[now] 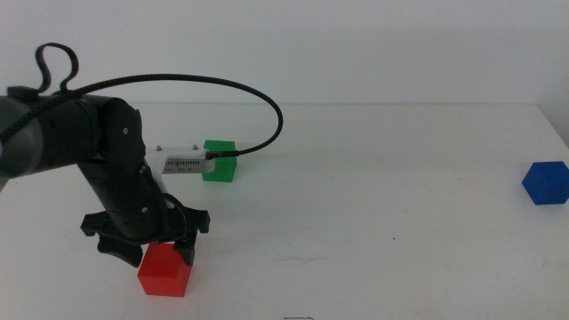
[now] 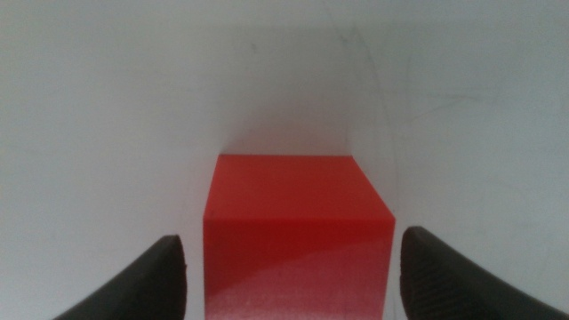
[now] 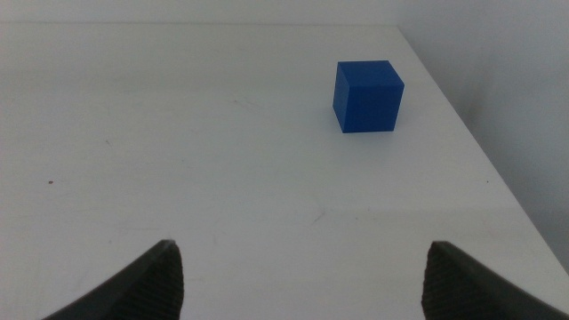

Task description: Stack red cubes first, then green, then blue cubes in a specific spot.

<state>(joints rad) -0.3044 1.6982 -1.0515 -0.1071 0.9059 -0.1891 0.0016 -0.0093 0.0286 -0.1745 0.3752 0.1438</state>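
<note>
White tabletop [image 1: 373, 196] holds all; left gripper [image 1: 151, 244] stands open around the small matte red cube [image 1: 164, 269] at the near-left, jaws not touching — closing off-centre could twist it. Right gripper [image 3: 298, 284] waits open.

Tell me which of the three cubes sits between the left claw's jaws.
The small matte red cube: the open left claw straddles it, while the green cube and blue cube stand apart.

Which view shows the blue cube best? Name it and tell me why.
The right wrist view: the blue cube sits whole and large on the white table, ahead of the open right claw. The middle view shows it small near the table's right edge. The left wrist view does not show it.
</note>
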